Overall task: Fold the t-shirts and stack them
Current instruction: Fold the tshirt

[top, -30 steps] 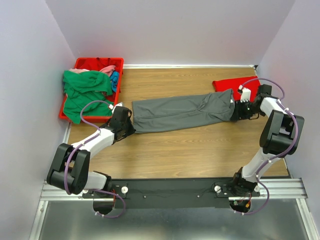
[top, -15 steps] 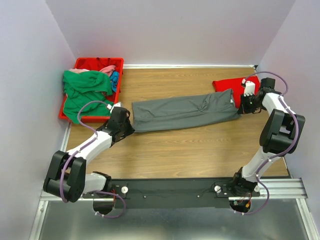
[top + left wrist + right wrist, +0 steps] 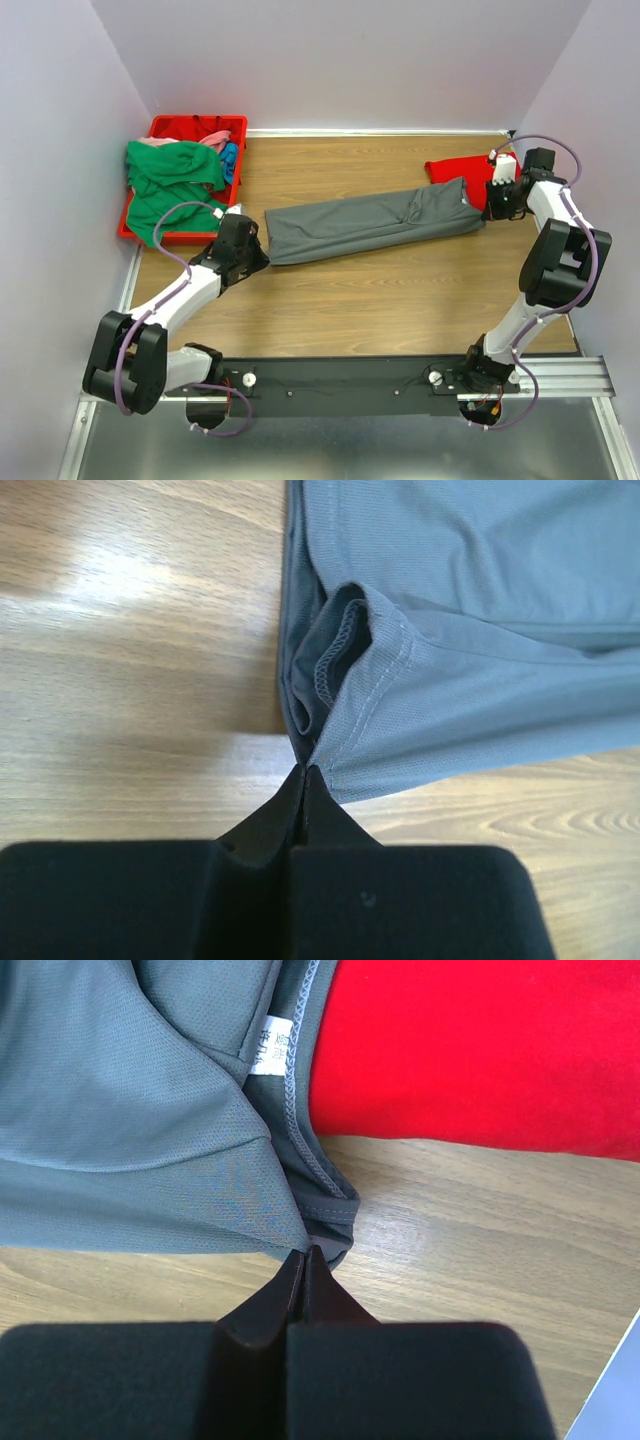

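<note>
Both jaws are clenched on thin corner pinches of the grey t-shirt (image 3: 370, 222), stretched across mid table (image 3: 400, 300). Slip is likely under added tension; the red t-shirt (image 3: 455, 168), far-right corner, could be dragged.

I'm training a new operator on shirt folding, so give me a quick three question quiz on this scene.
1. True or false: the left tool and the right tool both pinch corners of the grey t-shirt.
2. Which colour shirt spills over the red bin's rim?
3. The red t-shirt lies on: A) the table, B) the red bin, C) a shelf.
Key: 1 true; 2 the green t-shirt; 3 A.
</note>
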`<state>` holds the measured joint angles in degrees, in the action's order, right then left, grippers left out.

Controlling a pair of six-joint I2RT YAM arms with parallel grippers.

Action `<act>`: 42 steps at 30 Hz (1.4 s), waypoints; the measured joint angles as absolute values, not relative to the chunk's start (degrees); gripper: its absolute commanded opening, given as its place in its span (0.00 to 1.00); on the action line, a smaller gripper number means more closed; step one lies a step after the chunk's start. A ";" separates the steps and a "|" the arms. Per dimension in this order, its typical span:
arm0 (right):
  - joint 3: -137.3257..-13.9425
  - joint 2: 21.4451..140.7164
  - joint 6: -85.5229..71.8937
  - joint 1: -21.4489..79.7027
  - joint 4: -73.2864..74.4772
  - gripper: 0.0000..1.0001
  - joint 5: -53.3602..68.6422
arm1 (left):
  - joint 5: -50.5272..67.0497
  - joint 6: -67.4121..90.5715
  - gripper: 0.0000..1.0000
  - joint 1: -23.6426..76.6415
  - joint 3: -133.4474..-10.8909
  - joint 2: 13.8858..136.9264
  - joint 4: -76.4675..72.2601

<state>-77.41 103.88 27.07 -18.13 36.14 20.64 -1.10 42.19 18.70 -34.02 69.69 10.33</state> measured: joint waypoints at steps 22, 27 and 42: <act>-69.34 96.88 32.18 -18.44 36.51 0.43 15.49 | 9.87 38.39 0.36 18.87 -33.19 62.85 17.06; -75.50 96.75 31.81 -17.54 39.18 0.43 18.39 | 10.31 35.94 0.51 18.87 -35.14 60.90 20.80; -85.25 111.81 23.68 -0.64 43.20 0.43 32.27 | 12.67 22.44 0.62 18.87 -43.38 44.62 15.84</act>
<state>-85.25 111.81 23.68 -0.64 43.20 32.27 12.67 22.44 18.87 -43.38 44.62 15.84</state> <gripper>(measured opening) 0.428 0.607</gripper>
